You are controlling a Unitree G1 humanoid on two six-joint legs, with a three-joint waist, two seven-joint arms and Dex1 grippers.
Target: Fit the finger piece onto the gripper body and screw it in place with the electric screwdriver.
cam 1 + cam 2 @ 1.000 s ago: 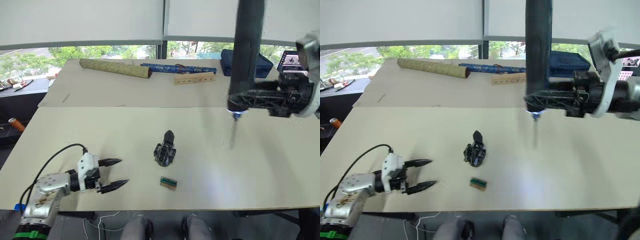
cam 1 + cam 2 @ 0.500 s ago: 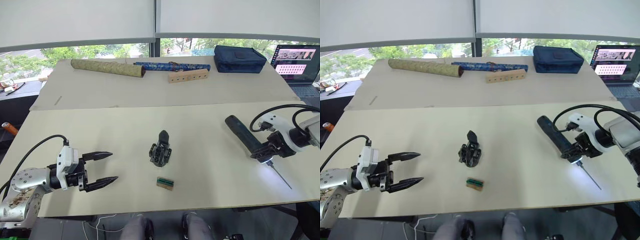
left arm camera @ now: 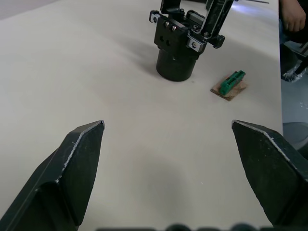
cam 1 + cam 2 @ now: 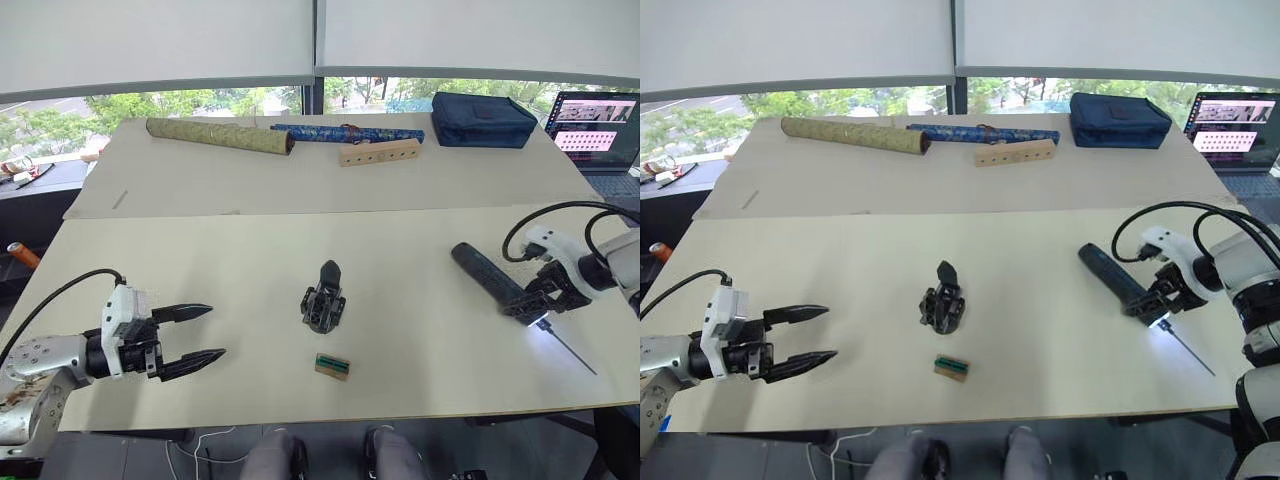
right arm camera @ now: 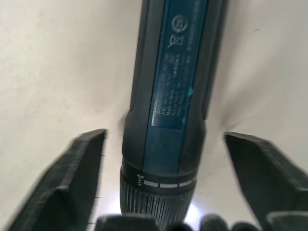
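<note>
Looking at my right gripper point(image 5: 161, 192), fingers spread wide and gripping nothing; the electric screwdriver point(image 4: 1120, 283) lies flat on the table between them, bit toward me; left gripper point(image 4: 195, 335) gapes empty, gripper body point(image 4: 323, 299) mid-table, nearer it.

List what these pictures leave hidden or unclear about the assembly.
- Gripper body: whether its finger is screwed tight, too small in the eye views; top cut off in the left wrist view.
- Electric screwdriver: bit cut off by the right wrist view's lower edge.
- Laptop: cut by the eye view's edge.
</note>
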